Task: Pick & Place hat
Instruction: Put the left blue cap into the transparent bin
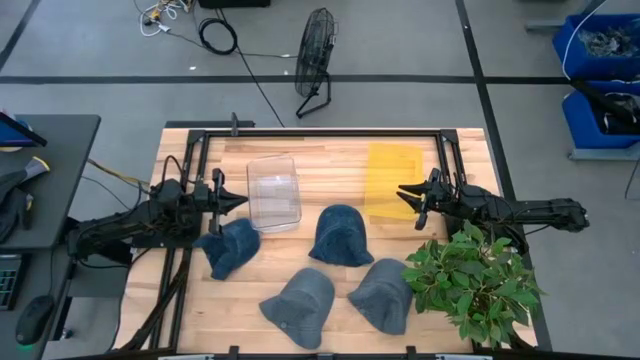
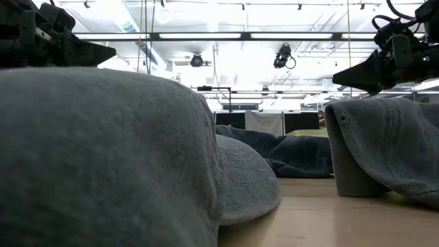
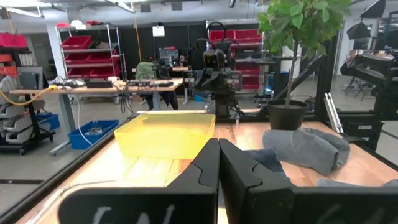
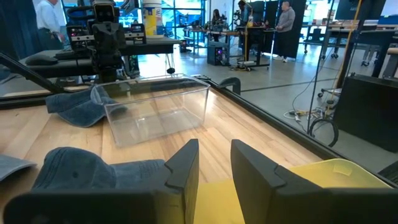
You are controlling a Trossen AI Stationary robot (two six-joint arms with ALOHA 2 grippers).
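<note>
Four hats lie on the wooden table: a blue one (image 1: 230, 246) at the left, a blue one (image 1: 340, 236) in the middle, and two grey ones (image 1: 300, 306) (image 1: 385, 294) near the front edge. My left gripper (image 1: 243, 201) is shut and empty, hovering just past the left blue hat, beside the clear bin (image 1: 274, 190). Its closed fingers show in the left wrist view (image 3: 219, 144). My right gripper (image 1: 402, 191) is open and empty above the yellow bin (image 1: 393, 178), pointing toward the table's left; its fingers show apart in the right wrist view (image 4: 214, 149).
A potted plant (image 1: 475, 280) stands at the front right, close under my right arm. The clear bin (image 4: 155, 109) and the yellow bin (image 3: 165, 134) sit side by side at the table's far middle. A black frame (image 1: 320, 130) edges the table's far side.
</note>
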